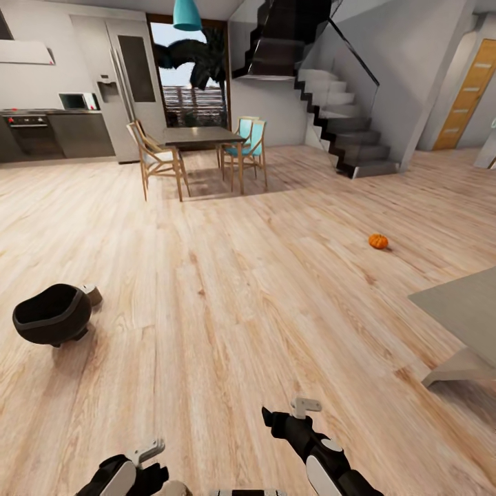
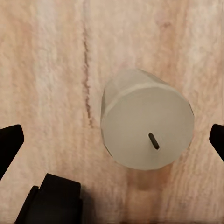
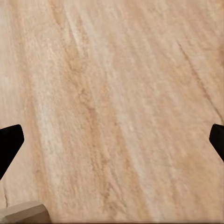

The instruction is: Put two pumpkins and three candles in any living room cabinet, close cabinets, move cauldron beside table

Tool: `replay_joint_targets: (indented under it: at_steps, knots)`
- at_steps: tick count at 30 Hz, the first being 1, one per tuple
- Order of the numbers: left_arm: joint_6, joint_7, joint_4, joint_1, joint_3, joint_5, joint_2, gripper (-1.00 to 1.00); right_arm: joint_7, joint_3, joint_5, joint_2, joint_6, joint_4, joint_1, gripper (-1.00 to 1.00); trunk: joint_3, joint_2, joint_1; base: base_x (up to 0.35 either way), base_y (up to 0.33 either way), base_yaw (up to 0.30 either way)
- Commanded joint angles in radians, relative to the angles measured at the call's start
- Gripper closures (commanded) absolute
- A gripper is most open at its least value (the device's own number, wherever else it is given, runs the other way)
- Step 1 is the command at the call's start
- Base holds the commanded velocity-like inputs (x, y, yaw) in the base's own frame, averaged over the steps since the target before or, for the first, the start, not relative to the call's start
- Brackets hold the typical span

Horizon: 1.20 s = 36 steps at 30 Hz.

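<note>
A pale candle [image 2: 147, 119] with a dark wick stands upright on the wood floor, right below my left gripper [image 2: 112, 140], which is open with its fingertips [image 2: 9, 144] far apart on either side. The black cauldron [image 1: 52, 315] stands upright on the floor at the left, and another candle [image 1: 91, 294] sits just behind it. One orange pumpkin [image 1: 377, 241] lies on the floor to the far right. My right gripper [image 3: 112, 140] hangs open over bare floor. Both grippers, left [image 1: 148, 461] and right [image 1: 274, 417], are low in the head view. Kitchen cabinets are in view at the far left.
A low grey table [image 1: 461, 310] juts in at the right. A dining table [image 1: 200, 136] with chairs stands at the back, a staircase [image 1: 337, 103] behind it and the kitchen [image 1: 55, 124] at the far left. A beige corner [image 3: 23, 214] edges the right wrist view.
</note>
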Motion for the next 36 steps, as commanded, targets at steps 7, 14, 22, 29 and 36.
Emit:
replay_joint_targets:
  at_steps: [7, 14, 22, 29, 36]
  knots:
    - [0.099, 0.017, 0.008, -0.109, -0.005, 0.002, 0.0, -1.0, -0.008, 0.004, -0.008, -0.001, 0.003, -0.005, -0.001, -1.0, -0.028, -0.002, 0.003, 0.0, 0.0, 0.0]
    - [0.158, 0.182, -0.004, -0.195, -0.006, 0.0, -0.002, -1.0, 0.018, 0.003, -0.008, -0.001, 0.007, -0.005, -0.001, -1.0, -0.055, -0.004, 0.006, 0.0, 0.0, 0.0]
    - [0.176, 0.223, -0.011, -0.202, -0.007, 0.009, -0.013, -1.0, 0.064, 0.002, -0.106, -0.057, 0.084, -0.116, -0.001, -1.0, -0.086, -0.006, 0.01, 0.0, 0.0, 0.0]
    - [0.178, 0.224, -0.012, -0.202, -0.008, 0.015, -0.014, -1.0, -0.045, -0.237, -0.378, -0.144, 0.557, -0.429, -0.001, -1.0, -0.113, -0.007, 0.013, 0.0, 0.0, 0.0]
    - [0.2, 0.224, -0.016, -0.202, -0.01, 0.014, -0.014, -1.0, -0.126, -0.369, -0.39, -0.146, 0.701, -0.46, -0.001, -1.0, -0.14, -0.009, 0.016, 0.0, 0.0, 0.0]
